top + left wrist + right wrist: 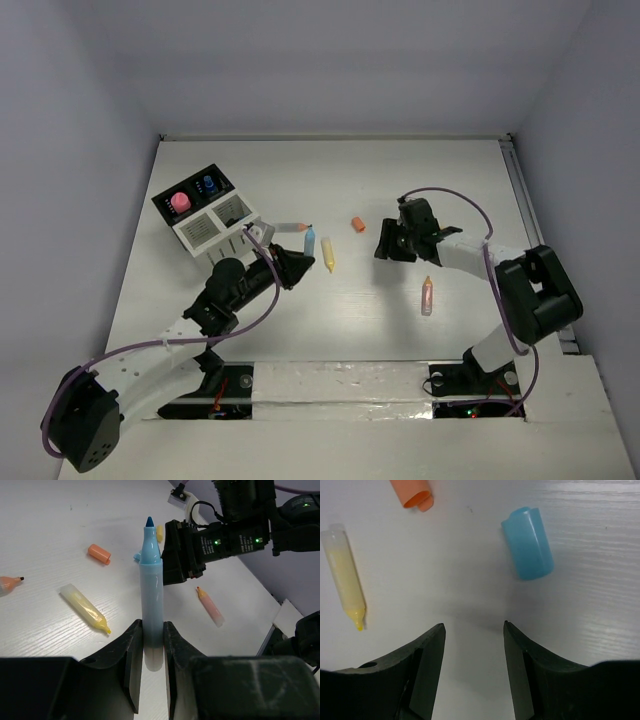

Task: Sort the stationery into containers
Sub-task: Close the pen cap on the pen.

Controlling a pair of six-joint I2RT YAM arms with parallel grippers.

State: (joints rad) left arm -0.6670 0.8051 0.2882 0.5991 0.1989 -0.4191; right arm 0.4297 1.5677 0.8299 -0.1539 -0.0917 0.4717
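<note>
My left gripper (pixel 152 630) is shut on the lower barrel of an uncapped light blue marker (pixel 151 597), whose tip points away from it; from above the marker (pixel 309 240) sticks out beyond the gripper (pixel 298 258). The right gripper (pixel 474 625) stands open and empty over the table, with a loose light blue cap (pixel 527 542) just ahead of its right finger. A yellow highlighter (pixel 345 580), an orange cap (pixel 412 492) and a pink marker (pixel 427 295) lie on the table. The containers (pixel 205 228) stand at the back left, holding a pink-topped (pixel 181 201) and a blue-topped (pixel 208 183) item.
An orange marker with a black tip (pixel 7 584) lies left of the held marker, near the containers. The right arm (pixel 215 540) is well to the right of the blue marker. Walls enclose the white table (pixel 330 180) at the back and sides.
</note>
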